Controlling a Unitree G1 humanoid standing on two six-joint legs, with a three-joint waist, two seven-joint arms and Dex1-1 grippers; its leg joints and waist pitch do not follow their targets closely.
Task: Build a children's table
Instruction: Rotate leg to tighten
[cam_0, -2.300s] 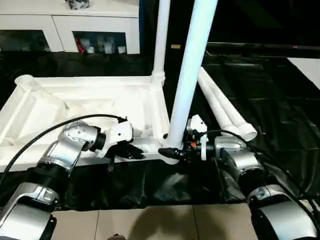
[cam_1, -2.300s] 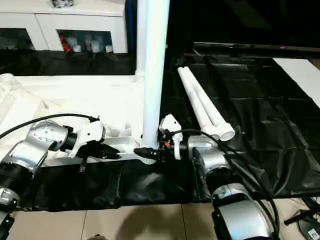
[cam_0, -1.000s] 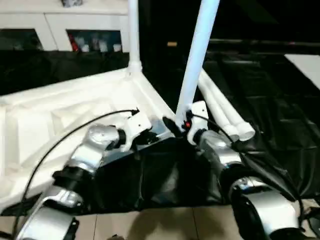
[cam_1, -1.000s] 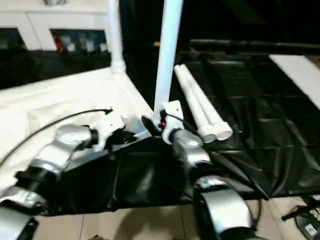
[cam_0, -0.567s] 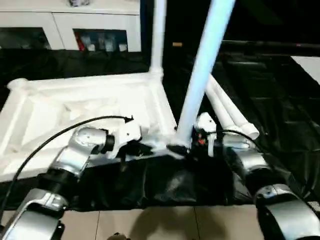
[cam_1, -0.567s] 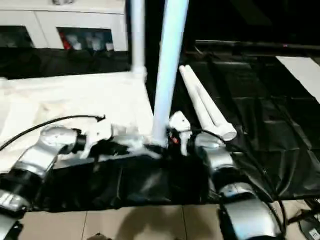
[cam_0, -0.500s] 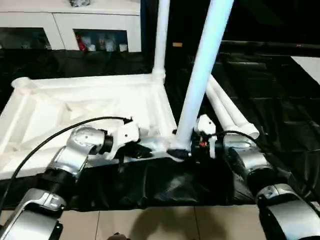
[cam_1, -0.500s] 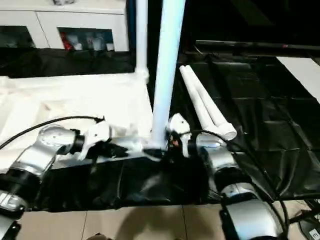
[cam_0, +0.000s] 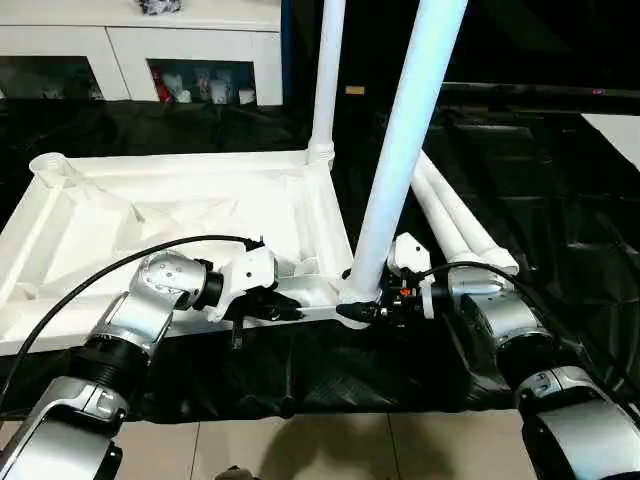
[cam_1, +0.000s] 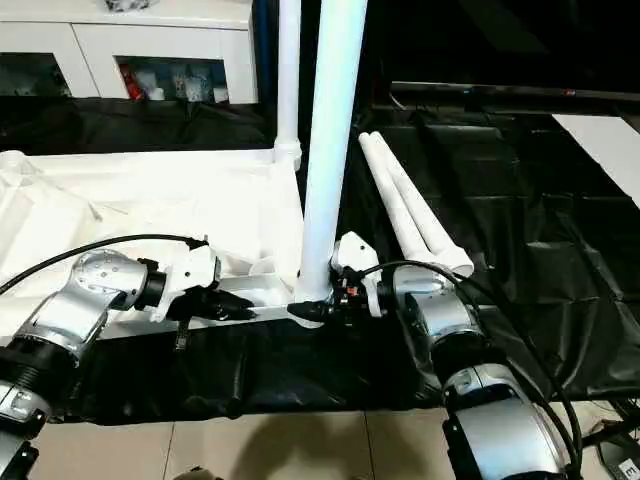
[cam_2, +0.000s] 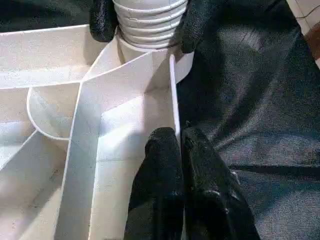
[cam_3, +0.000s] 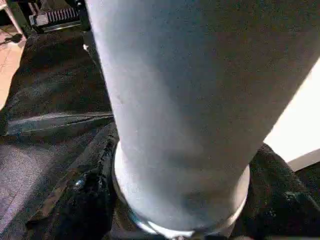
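1. Head views: tabletop (cam_0: 180, 215) lies upside down on black sheet (cam_0: 560, 230). Two legs stand upright: far leg (cam_0: 326, 80), near leg (cam_0: 405, 150). Two spare legs (cam_0: 460, 220) lie flat, pointing away. About half done.
2. Left wrist view: left gripper (cam_2: 179, 145), fingers together, clamps the tabletop's rim.
3. Right wrist view: right gripper (cam_3: 180, 200), fingers apart, straddles the near leg's base; grip uncertain.

- No readable text, labels, brands, numbers or signs anywhere.
- Items behind the cabinet (cam_0: 140, 40) glass too small to read.

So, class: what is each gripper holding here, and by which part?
The left gripper pinches the table top's near rim. The right gripper clasps the near leg at its base, by the corner socket.
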